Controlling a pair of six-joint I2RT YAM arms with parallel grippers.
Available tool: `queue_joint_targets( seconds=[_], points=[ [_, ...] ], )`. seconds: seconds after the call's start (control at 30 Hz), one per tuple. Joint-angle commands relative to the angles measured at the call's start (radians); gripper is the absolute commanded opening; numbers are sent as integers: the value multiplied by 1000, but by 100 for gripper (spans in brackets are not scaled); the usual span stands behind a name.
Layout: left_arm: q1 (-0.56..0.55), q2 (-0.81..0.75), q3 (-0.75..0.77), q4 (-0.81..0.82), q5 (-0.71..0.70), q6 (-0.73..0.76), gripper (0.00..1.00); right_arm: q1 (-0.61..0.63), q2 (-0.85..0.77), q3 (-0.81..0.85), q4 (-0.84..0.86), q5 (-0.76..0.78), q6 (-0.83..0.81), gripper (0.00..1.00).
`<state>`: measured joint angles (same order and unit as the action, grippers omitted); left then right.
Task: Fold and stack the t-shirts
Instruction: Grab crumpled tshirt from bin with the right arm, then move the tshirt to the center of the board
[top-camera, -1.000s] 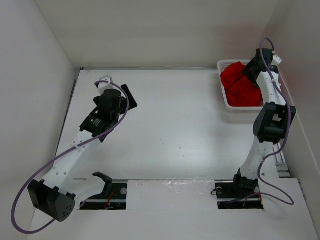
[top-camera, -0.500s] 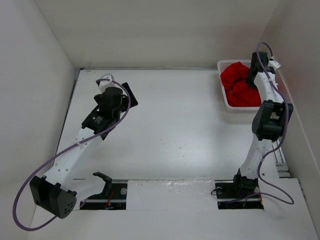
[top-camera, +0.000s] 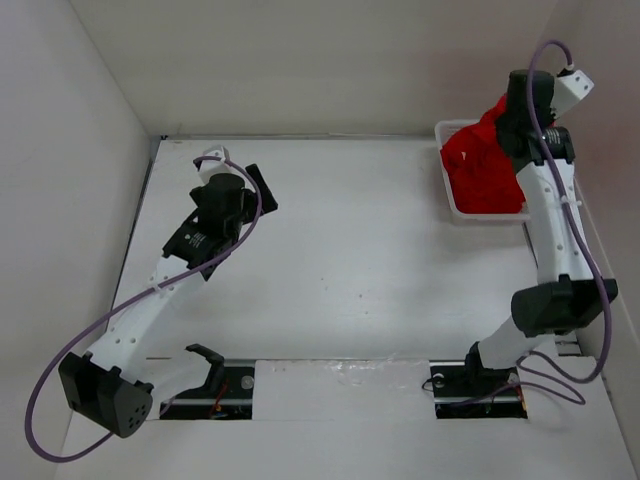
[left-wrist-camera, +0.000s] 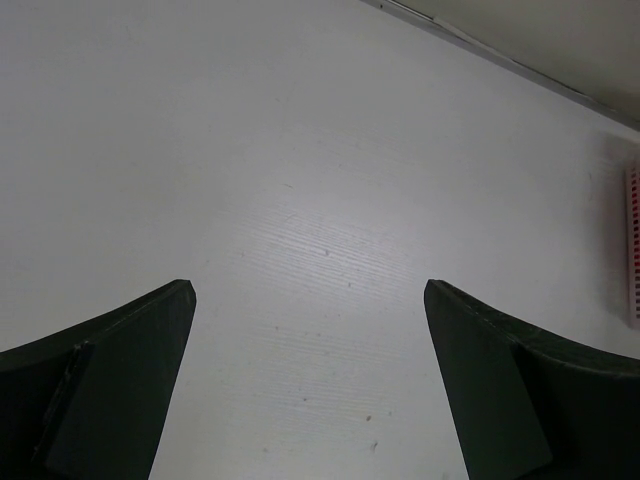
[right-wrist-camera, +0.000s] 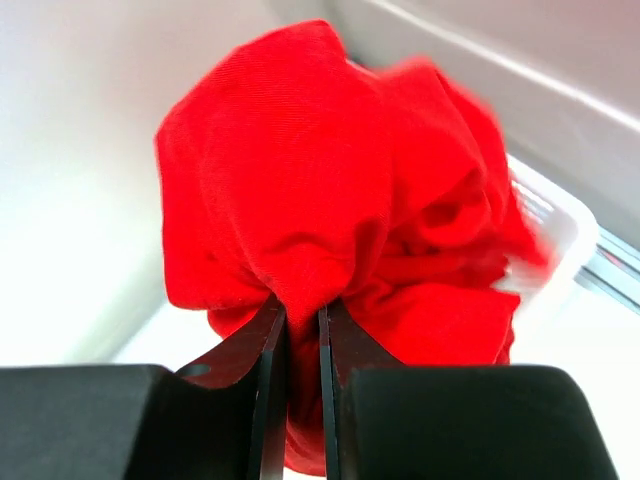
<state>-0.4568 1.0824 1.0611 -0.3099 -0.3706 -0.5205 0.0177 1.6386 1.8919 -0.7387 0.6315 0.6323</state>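
While overhead hides the grip, wrist view, right claw (right-wrist-camera: 302, 322) pinching t-shirt (right-wrist-camera: 290, 170).

Holds the left arm (top-camera: 150, 295) bent and raised, left fingers (left-wrist-camera: 110, 390) spread wide apart. Stretches the right arm (top-camera: 560, 230) far forward and high, right fingers (right-wrist-camera: 262, 400) pinched nearly together on a bunched red t-shirt (right-wrist-camera: 300, 180).

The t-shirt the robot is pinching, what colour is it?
Plain bright red. The t-shirt shows best in the right wrist view, pinched by the right gripper.
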Motion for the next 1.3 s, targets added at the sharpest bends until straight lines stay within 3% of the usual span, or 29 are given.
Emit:
queue_joint_targets(
  seconds=[0.0,0.13,0.2,0.3,0.4,0.67,0.8,1.0,1.03,1.17,1.2,1.27],
  points=[
    [1,-39,31,37,16,14,100,44,-86,82,91,63,-28,0],
    [1,-64,31,37,16,14,100,97,-129,186,189,-1,-123,0],
    [1,-87,22,37,25,14,100,140,-140,229,226,-107,-221,0],
    [1,-108,22,19,25,-19,100,235,-129,367,217,-234,-308,0],
    [1,-118,22,-27,7,-45,100,335,-120,381,196,-292,-365,0],
    [10,-219,22,-168,-39,-153,100,712,-108,179,243,-334,-405,0],
    [10,-274,22,-256,-85,-203,100,809,-76,-9,330,-334,-364,2],
    [10,-315,-19,-343,-129,-249,100,855,18,-195,401,-346,-212,4],
    [10,-315,-35,-344,-129,-250,100,855,33,-235,401,-346,-200,7],
    [10,-315,-64,-353,-87,-250,100,875,112,-289,368,-279,-164,45],
    [10,-315,-81,-353,-76,-250,100,875,137,-289,346,-259,-149,62],
    [10,-306,-107,-333,-39,-250,100,886,148,-277,316,-237,-140,78]
  ],
)
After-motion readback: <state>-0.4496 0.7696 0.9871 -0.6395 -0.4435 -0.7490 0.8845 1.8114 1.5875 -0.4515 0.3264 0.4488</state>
